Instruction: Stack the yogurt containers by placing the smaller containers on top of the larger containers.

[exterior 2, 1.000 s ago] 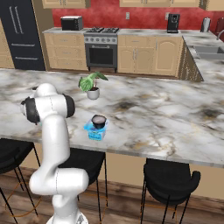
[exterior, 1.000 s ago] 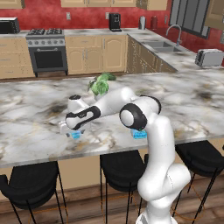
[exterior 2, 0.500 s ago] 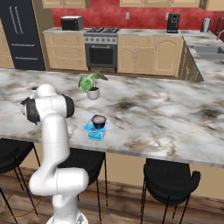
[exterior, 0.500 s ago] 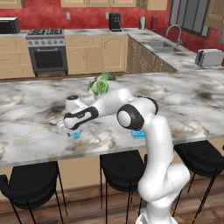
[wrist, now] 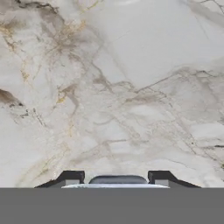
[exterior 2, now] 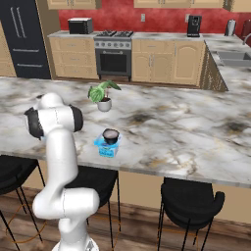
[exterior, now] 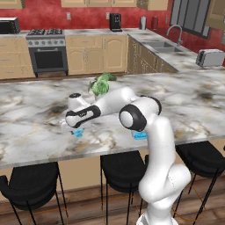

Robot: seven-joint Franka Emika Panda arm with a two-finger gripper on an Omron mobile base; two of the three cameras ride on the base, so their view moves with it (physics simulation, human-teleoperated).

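Marble counter: pincer had just clenched on tiny light-blue cup; lift toward blue tub likely next.

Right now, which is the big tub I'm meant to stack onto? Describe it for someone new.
On the marble counter, look near its front edge, forward of the potted plant. The blue tub sits there: squarish and translucent, already carrying the dark round cup on its lid.
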